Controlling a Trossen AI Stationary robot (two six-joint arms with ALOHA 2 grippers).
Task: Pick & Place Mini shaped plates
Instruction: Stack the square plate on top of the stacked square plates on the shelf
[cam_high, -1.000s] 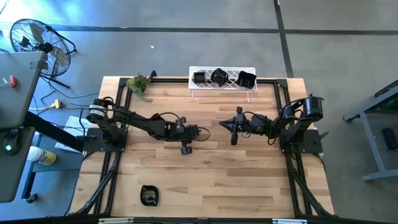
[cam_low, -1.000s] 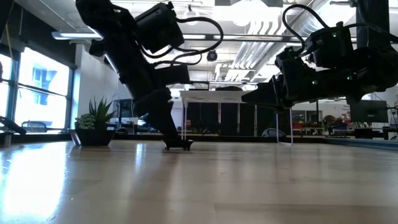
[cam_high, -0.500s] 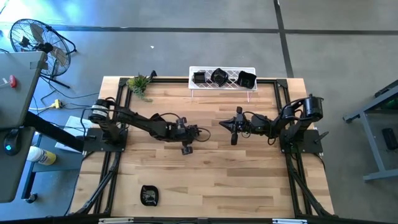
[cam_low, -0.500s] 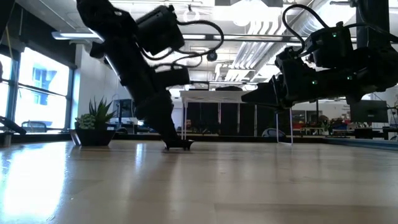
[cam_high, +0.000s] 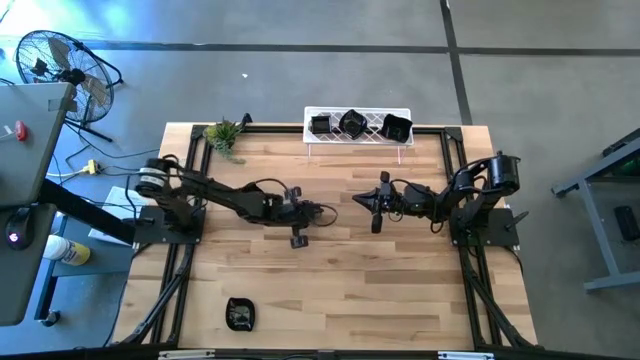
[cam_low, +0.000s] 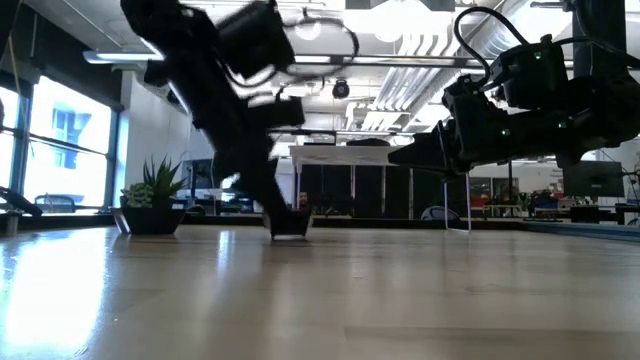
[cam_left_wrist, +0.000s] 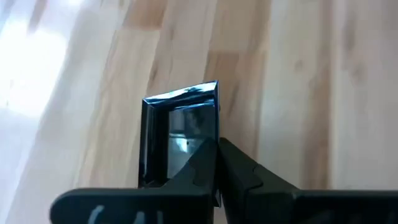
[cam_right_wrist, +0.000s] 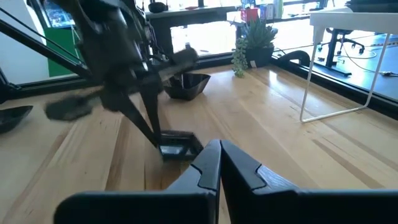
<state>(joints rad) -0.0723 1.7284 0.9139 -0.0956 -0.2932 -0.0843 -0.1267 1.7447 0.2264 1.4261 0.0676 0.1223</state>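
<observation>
The left claw (cam_high: 299, 238) reaches down near the middle of the surface (cam_high: 340, 290), its fingers (cam_left_wrist: 205, 168) pinched together on the rim of a small square black plate (cam_left_wrist: 180, 134) that rests on the wood. In the low view this plate (cam_low: 290, 231) is tipped up under the arm. The right claw (cam_high: 376, 222) hangs above the surface just right of the middle, its fingers pressed together and holding nothing. Three more black plates (cam_high: 352, 124) lie on the white wire rack (cam_high: 358, 135) at the far edge. Another black plate (cam_high: 239, 313) lies near the near edge, toward the left corner. A small green plant (cam_high: 224, 134) stands at the far left corner.
</observation>
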